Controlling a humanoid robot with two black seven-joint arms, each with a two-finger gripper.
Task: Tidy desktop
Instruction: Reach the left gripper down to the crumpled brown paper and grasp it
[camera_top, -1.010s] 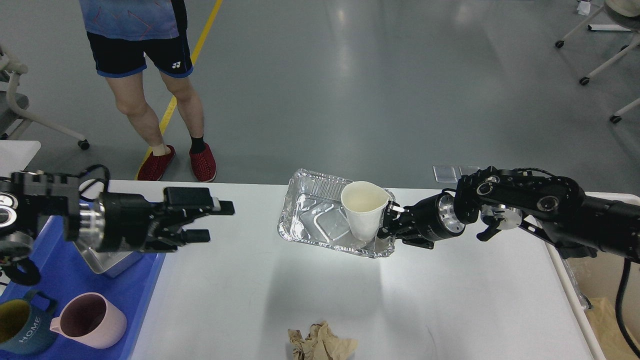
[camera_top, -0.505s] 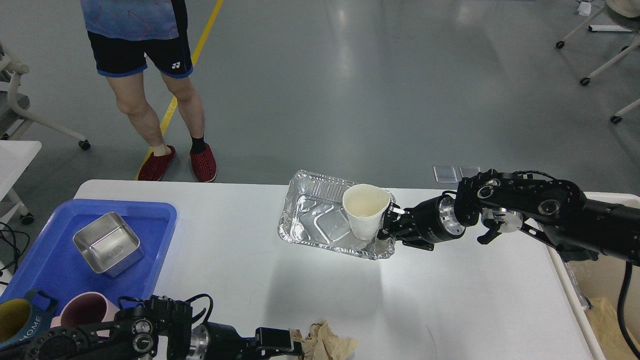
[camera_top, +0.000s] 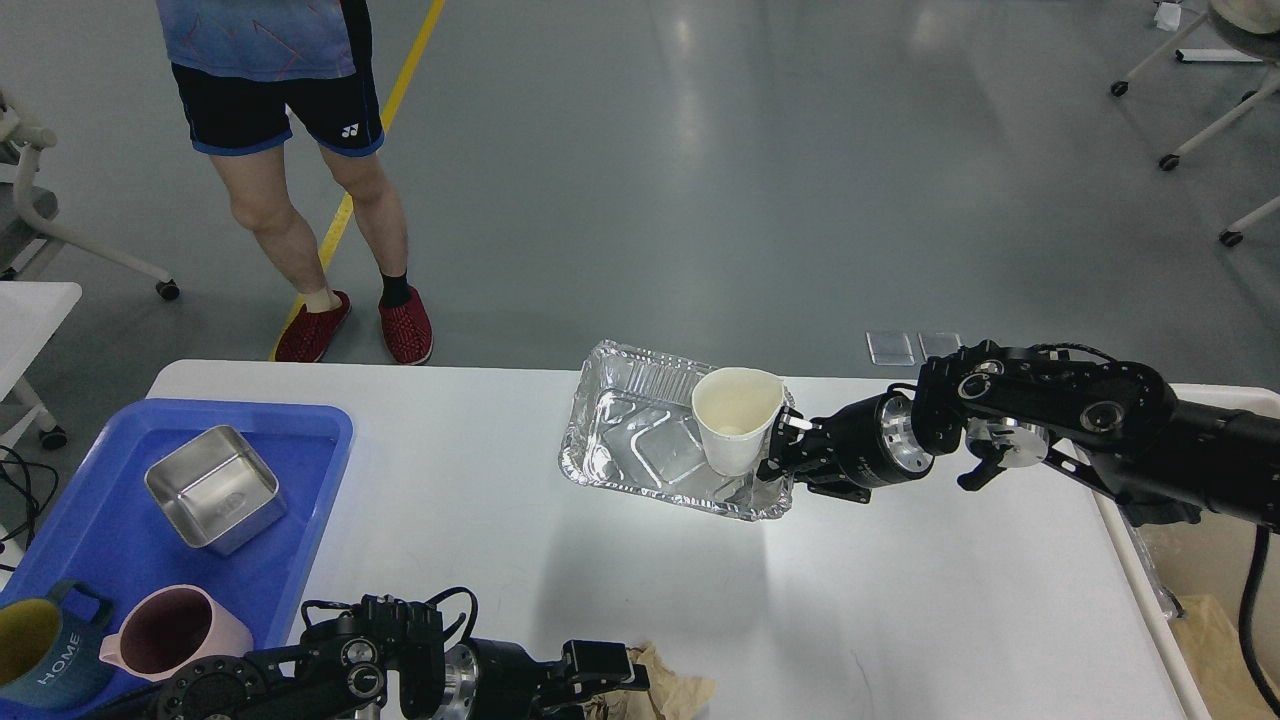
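Note:
The white desktop (camera_top: 900, 600) fills the lower view. A crinkled foil tray (camera_top: 625, 450) is held up over its far middle. A white paper cup (camera_top: 735, 425) stands tilted at the tray's right end. My right gripper (camera_top: 780, 447) comes in from the right and is shut on the tray's right edge, beside the cup. A crumpled brown paper ball (camera_top: 665, 690) lies at the front edge. My left gripper (camera_top: 618, 672) is low at the front, touching the paper's left side. Its fingers are dark and cannot be told apart.
A blue tray (camera_top: 300, 440) at the left holds a steel box (camera_top: 213, 487), a pink mug (camera_top: 180, 632) and a teal mug (camera_top: 40, 655). A cream bin (camera_top: 1200, 570) stands off the right edge. A person (camera_top: 300, 180) stands beyond the far edge.
My left arm dropped from the upper left to the front edge, then moved right up to the brown paper. My right gripper, the cup and the foil tray stayed where they were.

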